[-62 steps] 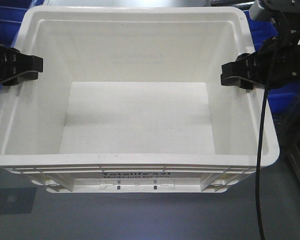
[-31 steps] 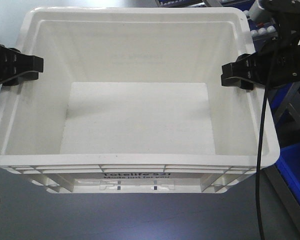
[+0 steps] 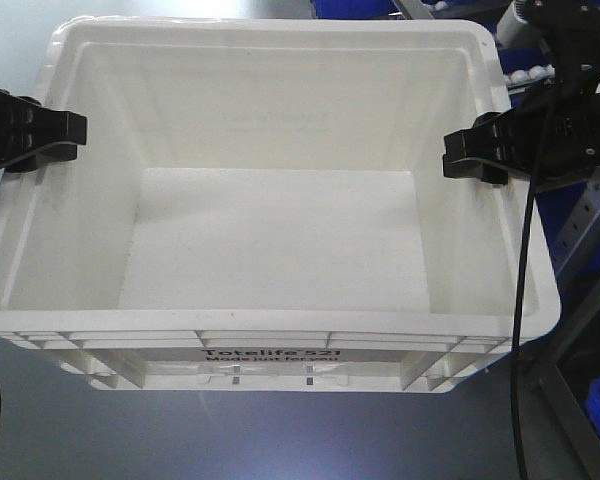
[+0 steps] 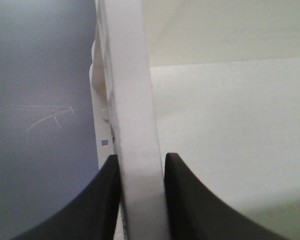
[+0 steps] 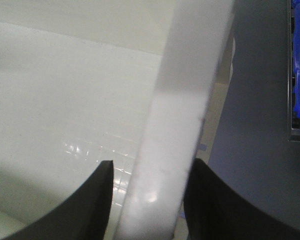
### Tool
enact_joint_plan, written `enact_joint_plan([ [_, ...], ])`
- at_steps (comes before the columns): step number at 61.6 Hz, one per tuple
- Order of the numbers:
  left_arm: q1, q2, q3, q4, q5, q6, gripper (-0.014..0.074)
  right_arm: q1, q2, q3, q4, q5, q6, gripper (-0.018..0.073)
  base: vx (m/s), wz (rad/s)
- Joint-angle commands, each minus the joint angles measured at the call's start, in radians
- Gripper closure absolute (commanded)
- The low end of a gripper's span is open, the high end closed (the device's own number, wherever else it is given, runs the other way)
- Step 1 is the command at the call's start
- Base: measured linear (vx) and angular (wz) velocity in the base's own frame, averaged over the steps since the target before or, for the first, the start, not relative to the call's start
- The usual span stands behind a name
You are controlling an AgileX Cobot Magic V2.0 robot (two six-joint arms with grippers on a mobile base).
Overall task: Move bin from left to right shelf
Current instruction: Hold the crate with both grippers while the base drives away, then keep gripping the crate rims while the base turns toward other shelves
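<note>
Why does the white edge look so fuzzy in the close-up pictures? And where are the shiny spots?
Right wrist view: the rim of the bin sits right by the lens and blurs, with little glints low on it and on the floor inside; left wrist view: rim soft too, no glints; front view: sharp, print readable, even light.

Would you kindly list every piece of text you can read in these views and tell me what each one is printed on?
"Totelife 521": black print on the near outer side of the bin, just under its rim.
"Made just for you": a smaller black line directly beneath it, only just legible.
The two wrist views show no text.
</note>
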Motion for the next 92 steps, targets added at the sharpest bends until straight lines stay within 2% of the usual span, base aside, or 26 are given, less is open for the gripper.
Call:
enact_joint_plan([
  [1,-0.005,-0.039,-0.040,-0.020,-0.125,0.014,0.0604,-0.003,-0.045,-0.036,0.038,-0.033,-0.054,0.0564,0.46,0.15],
  [92,-0.005,-0.039,-0.040,-0.020,-0.126,0.014,0.0604,-0.003,-0.045,-0.036,0.039,-0.032,-0.054,0.0564,0.47,0.10],
])
